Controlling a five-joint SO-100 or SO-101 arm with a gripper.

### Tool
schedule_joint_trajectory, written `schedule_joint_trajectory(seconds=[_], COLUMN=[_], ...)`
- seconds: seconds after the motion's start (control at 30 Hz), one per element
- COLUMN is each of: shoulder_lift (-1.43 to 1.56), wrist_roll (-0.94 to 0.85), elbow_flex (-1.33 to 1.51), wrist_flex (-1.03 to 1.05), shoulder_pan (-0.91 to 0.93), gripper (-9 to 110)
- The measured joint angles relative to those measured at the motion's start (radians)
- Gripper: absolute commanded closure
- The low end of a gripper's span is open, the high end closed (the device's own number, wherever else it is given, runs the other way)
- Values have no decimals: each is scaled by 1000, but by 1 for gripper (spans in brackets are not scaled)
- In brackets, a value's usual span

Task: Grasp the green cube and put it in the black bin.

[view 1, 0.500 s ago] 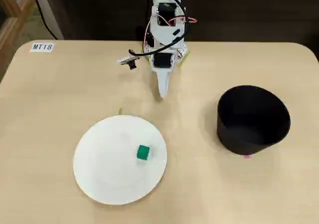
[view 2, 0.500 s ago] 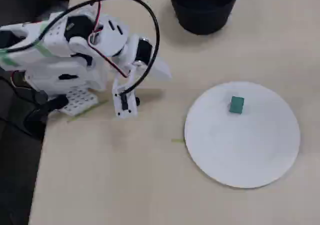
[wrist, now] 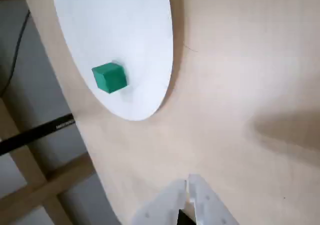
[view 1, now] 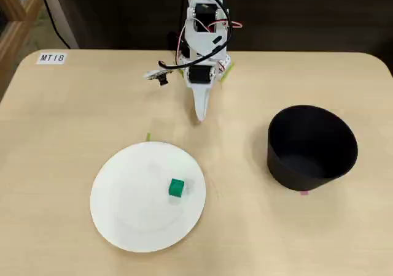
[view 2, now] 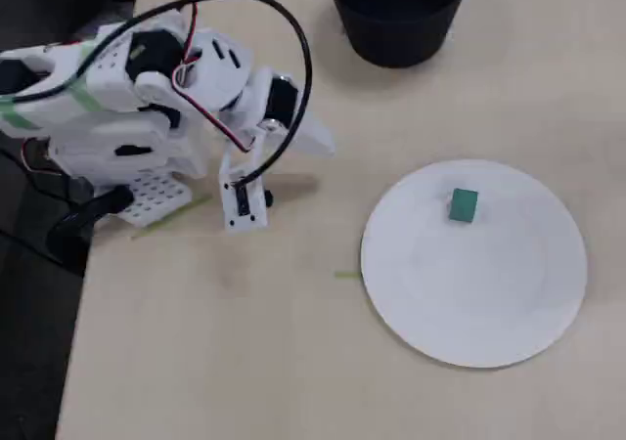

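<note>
1. Claw [view 1: 199, 118] tips are pressing together into one narrow point with no gap showing, and nothing is sitting between them; in the wrist view the two white fingers [wrist: 165, 205] are meeting along a thin seam at the bottom edge.
2. In a fixed view the claw is hanging over bare tabletop [view 1: 73, 122], pointing toward 6 o'clock, with the folded white arm [view 1: 204, 37] sitting behind it at 12 o'clock.
3. The green cube [view 1: 176, 187] is resting on the white plate [view 1: 129, 214], slightly toward 3 o'clock of the plate's middle in that view, well apart from the claw.
4. In the wrist view the green cube [wrist: 109, 77] is lying near the plate's [wrist: 125, 20] lower rim, at about 10 o'clock from the claw tips.
5. The black bin [view 1: 311, 148] is standing upright on the tabletop at about 3 o'clock of the plate, apart from it, and its open top is showing a dark inside.
6. In another fixed view the green cube [view 2: 464, 205] is sitting toward 12 o'clock on the plate [view 2: 469, 303], the black bin [view 2: 396, 20] is standing at the top edge, and the arm [view 2: 147, 98] is lying at 9 o'clock.
7. A small label [view 1: 51, 58] reading MT18 is sticking to the tabletop at 10 o'clock.
</note>
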Motion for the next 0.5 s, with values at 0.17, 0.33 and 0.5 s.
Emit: schedule_joint_trajectory(seconds=[0.17,0.33,0.5], shoulder_lift=[-8,-38,-354], wrist_roll=[18,55,15], elbow_flex=[-44,-186,-439], wrist_flex=[51,51,40], shoulder_pan=[-49,-44,-71], gripper=[102,102,102])
